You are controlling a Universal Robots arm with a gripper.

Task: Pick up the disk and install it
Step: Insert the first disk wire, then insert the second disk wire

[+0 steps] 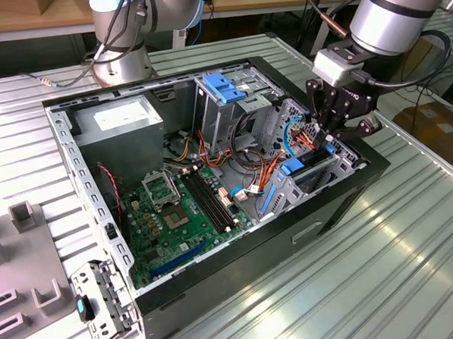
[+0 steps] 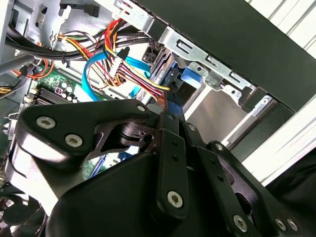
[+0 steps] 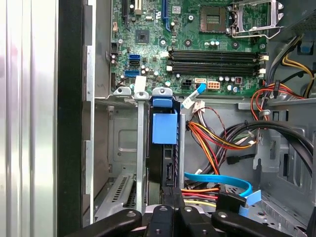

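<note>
End effector (image 1: 332,133) was down inside the open PC case (image 1: 349,186), at the drive bay near the case's front corner on the exterior view's right. Its black fingers (image 3: 170,210) were close together at the rear edge of the disk (image 3: 165,153), but I couldn't tell whether they were clamped on it or just touching. The disk sat on edge in a slot of the metal bay (image 3: 123,148), blue plastic tab (image 3: 164,126) on its end, between the bay's upright rails. Beside it ran a bundle of red, yellow and orange power wires (image 3: 217,138) and a flat blue data cable (image 3: 222,180). Past the bay lay the green motherboard (image 1: 175,210) with its black memory slots (image 3: 217,59) and CPU socket (image 3: 247,17). A grey power supply (image 1: 121,122) filled the far corner of the case, and a drive cage with a blue handle (image 1: 224,90) stood beside it. The case rested on a ribbed metal desk (image 1: 399,267); a loose bracket (image 1: 104,301) lay at the case's near corner.
</note>
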